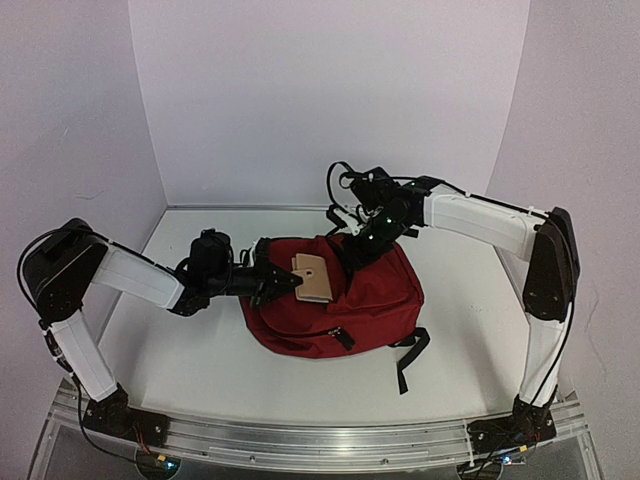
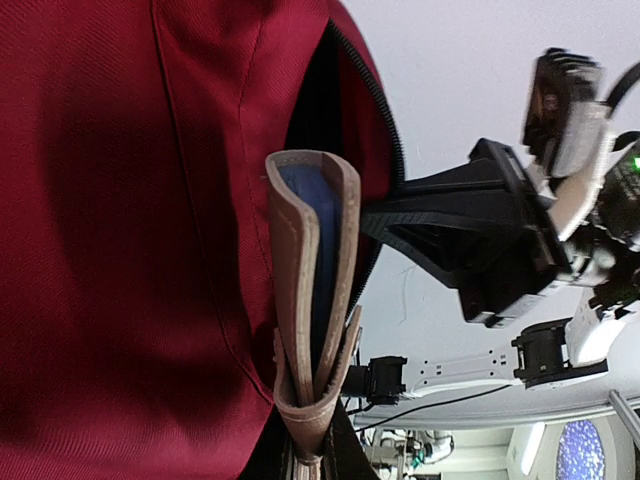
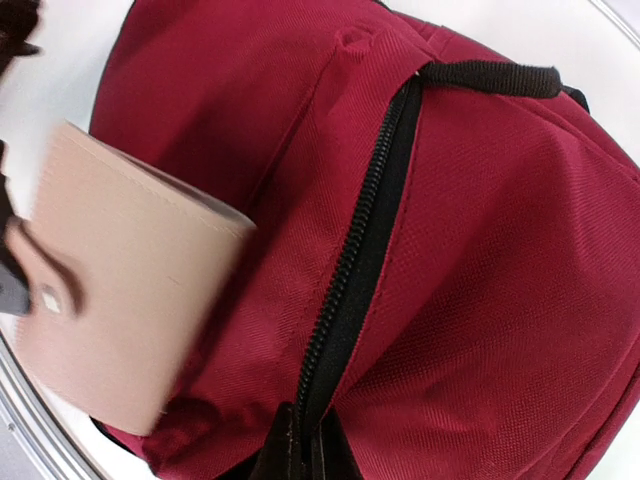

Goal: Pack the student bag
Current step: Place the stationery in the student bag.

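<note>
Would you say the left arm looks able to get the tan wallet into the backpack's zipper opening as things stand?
Probably not yet: the left gripper holds the wallet beside the zipper opening, but it looks narrow, with the right gripper pinching the backpack's edge there.

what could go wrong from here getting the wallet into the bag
The zipper opening of the red backpack looks narrow, so the tan wallet in the left end effector may catch on the fabric. The right end effector pinches only the zipper edge; it could slip and let the gap close.
</note>
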Controlling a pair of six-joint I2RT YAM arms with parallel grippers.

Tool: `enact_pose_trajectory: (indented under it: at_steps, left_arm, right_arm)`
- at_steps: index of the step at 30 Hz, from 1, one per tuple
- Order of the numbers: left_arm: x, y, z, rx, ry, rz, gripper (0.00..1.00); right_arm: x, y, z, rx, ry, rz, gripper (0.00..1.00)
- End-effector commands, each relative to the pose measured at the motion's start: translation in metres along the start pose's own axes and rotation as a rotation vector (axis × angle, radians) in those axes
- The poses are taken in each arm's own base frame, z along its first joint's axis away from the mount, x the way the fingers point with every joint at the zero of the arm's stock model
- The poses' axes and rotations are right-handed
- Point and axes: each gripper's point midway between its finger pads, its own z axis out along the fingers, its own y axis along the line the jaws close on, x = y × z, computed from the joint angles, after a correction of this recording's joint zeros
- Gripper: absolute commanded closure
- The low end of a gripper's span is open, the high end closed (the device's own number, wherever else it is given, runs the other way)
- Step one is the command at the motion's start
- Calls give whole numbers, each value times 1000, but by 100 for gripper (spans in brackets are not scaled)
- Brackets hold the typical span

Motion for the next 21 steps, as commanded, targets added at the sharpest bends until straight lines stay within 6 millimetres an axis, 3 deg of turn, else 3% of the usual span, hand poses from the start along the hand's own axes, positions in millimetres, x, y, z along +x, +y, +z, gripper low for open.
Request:
enact_pose_trajectory:
  at_steps: [1, 12, 21]
  left_arm:
    - [-3, -50, 19, 166, 62, 104, 100]
    - [-24, -65, 48, 241, 74, 132, 100]
    - [-33, -62, 70, 346, 68, 71, 100]
  right_arm:
    - [-22, 15, -39, -48, -96, -35, 100]
    - [-21, 37, -48, -166, -102, -49, 100]
    - [-29, 39, -58, -170, -129, -54, 100]
